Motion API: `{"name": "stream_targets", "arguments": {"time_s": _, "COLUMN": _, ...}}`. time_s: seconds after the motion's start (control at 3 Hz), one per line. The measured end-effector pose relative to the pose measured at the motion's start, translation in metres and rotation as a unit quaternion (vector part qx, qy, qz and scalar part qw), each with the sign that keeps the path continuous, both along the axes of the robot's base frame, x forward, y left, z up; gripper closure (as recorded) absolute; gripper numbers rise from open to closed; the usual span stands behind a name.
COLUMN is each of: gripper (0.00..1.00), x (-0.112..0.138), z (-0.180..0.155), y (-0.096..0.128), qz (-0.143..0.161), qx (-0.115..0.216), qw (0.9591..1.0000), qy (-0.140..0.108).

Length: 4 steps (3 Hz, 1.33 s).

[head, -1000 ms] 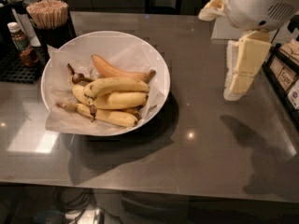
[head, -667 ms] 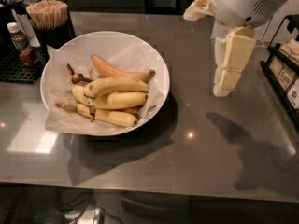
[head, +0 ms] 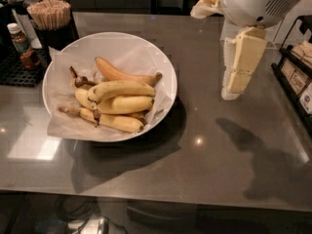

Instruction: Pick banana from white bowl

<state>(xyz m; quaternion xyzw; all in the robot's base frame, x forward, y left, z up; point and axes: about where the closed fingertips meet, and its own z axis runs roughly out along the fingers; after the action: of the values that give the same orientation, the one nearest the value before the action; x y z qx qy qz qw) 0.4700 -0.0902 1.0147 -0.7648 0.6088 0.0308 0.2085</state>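
Observation:
The white bowl (head: 164, 68), wide and lined with crinkled white paper, stands on the grey counter at left of centre. Several ripe yellow bananas lie in it; the topmost freckled banana (head: 120, 88) lies across the pile with its dark stem to the left. An orange-tinted banana (head: 119, 73) lies behind them. My gripper (head: 232, 88) hangs pointing down from the white arm at the upper right. It is above the counter, well to the right of the bowl and apart from it, and holds nothing.
A black holder of wooden stir sticks (head: 50, 14) and a small brown sauce bottle (head: 22, 46) stand on a black mat (head: 14, 70) at the back left. A black rack with packets (head: 295, 77) stands along the right edge. The counter's front edge is near.
My gripper has moved left toward the bowl. The bowl and bananas have not moved.

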Motion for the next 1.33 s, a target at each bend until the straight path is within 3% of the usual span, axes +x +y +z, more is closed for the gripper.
{"name": "stream_targets", "arguments": {"time_s": 0.33, "gripper": 0.00, "x": -0.025, "z": 0.015, "y": 0.038, "qz": 0.062, "qx": 0.023, "qw": 0.9974, "qy": -0.027}}
{"name": "stream_targets", "arguments": {"time_s": 0.67, "gripper": 0.00, "x": -0.058, "z": 0.036, "y": 0.098, "qz": 0.159, "qx": 0.044, "qw": 0.9853, "qy": -0.042}}
{"name": "stream_targets", "arguments": {"time_s": 1.0, "gripper": 0.00, "x": -0.073, "z": 0.045, "y": 0.158, "qz": 0.239, "qx": 0.069, "qw": 0.9681, "qy": -0.033}}
{"name": "stream_targets", "arguments": {"time_s": 1.33, "gripper": 0.00, "x": -0.064, "z": 0.038, "y": 0.209, "qz": 0.282, "qx": 0.100, "qw": 0.9541, "qy": -0.002}}
